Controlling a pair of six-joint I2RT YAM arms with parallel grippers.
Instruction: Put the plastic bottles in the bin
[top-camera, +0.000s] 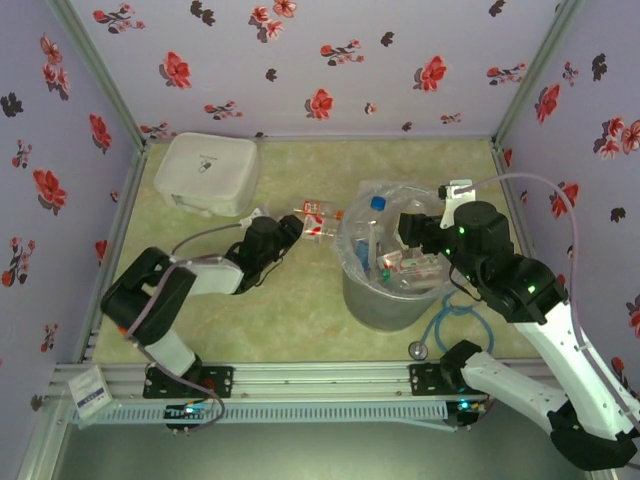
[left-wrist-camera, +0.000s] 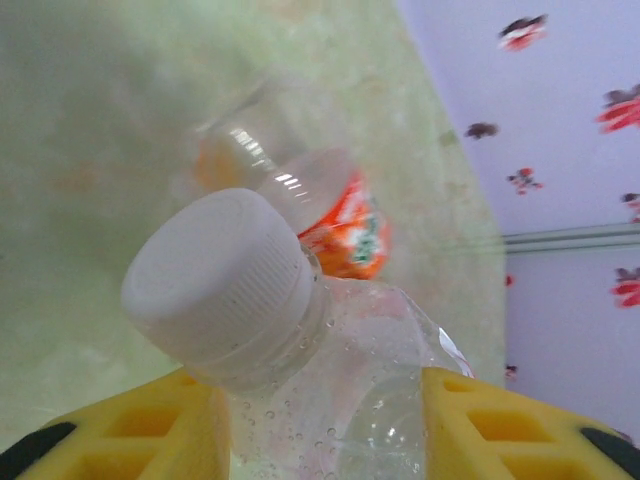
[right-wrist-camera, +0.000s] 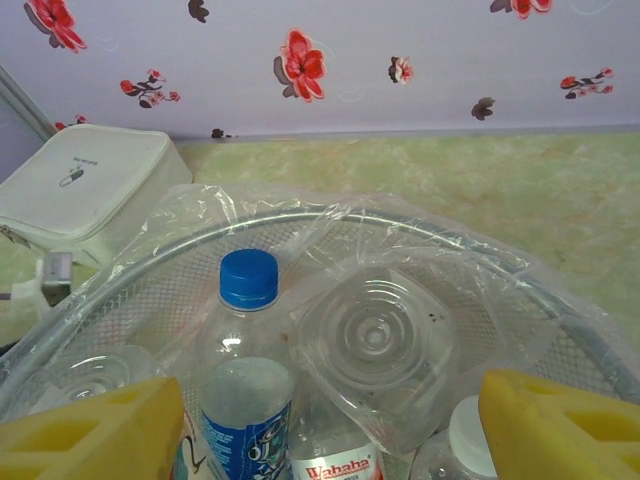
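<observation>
My left gripper (left-wrist-camera: 325, 400) is shut on a clear bottle with a white cap (left-wrist-camera: 222, 285), whose neck sits between the yellow fingers (left-wrist-camera: 150, 425). Just beyond it a second bottle with an orange label (left-wrist-camera: 345, 225) lies on the table. From above, the left gripper (top-camera: 287, 234) is left of the bin, with these bottles (top-camera: 317, 216) at its tip. The grey bin (top-camera: 388, 262), lined with a clear bag, holds several bottles, among them a blue-capped one (right-wrist-camera: 248, 280) and an upturned clear one (right-wrist-camera: 375, 335). My right gripper (right-wrist-camera: 330, 420) hangs open over the bin (right-wrist-camera: 420, 235).
A flat white lidded container (top-camera: 205, 172) sits at the back left, close behind the left gripper. A blue cable (top-camera: 450, 322) and a small round metal piece (top-camera: 417, 349) lie near the bin's front right. Flowered walls enclose the table.
</observation>
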